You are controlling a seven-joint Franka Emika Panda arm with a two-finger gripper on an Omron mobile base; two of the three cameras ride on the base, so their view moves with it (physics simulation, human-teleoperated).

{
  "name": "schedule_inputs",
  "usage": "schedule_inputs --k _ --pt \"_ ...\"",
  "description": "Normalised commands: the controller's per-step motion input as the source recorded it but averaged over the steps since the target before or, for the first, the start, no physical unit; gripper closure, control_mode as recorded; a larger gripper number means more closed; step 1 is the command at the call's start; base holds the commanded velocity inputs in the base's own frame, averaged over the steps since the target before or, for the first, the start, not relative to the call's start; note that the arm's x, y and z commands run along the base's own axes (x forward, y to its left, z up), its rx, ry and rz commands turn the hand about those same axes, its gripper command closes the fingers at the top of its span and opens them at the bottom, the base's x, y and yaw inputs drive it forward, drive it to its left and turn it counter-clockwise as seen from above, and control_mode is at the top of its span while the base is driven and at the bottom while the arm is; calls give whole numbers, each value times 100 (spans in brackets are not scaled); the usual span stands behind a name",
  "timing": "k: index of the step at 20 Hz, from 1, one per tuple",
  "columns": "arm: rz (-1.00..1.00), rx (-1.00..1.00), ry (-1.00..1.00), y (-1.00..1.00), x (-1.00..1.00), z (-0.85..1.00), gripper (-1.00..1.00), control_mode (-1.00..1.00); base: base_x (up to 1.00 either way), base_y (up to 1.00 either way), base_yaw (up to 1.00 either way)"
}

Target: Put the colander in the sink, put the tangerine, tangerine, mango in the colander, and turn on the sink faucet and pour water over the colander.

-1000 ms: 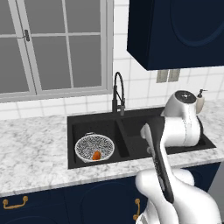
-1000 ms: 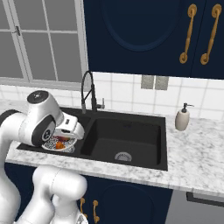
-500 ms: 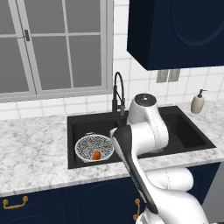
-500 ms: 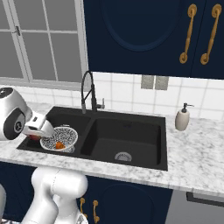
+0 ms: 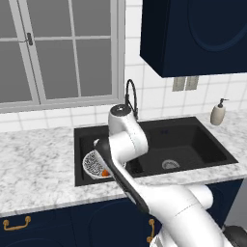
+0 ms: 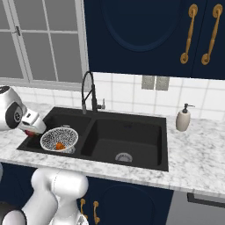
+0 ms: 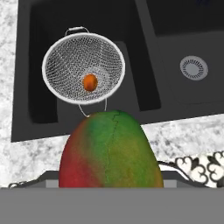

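From the hand view I see the mango [image 7: 110,151], red on one flank and green-yellow on the other, close to the lens at the bottom edge. The fingertips are hidden behind it, so I read the tool as pinching the mango. Beyond it the colander [image 7: 83,68] sits in the left basin of the sink [image 7: 175,94], with one tangerine [image 7: 90,82] resting in its mesh. The right basin's drain [image 7: 194,68] is bare. Marble tabletop [image 7: 188,131] lies on either side of the mango, which overlaps the sink rim in view. In the right base view the colander [image 6: 59,139] holds the orange fruit, and the faucet [image 6: 88,91] stands behind the divider; soap dispenser [image 6: 183,118] on the right.
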Motion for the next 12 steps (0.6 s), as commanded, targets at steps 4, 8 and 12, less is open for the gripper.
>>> schedule_inputs --k 4,8,12 --pt "-10 -3 11 19 84 -62 100 -100 0 0 0" --pt "-10 -2 13 9 76 -65 100 -100 0 0 0" --pt "-8 0 13 18 63 -53 100 -100 0 0 0"
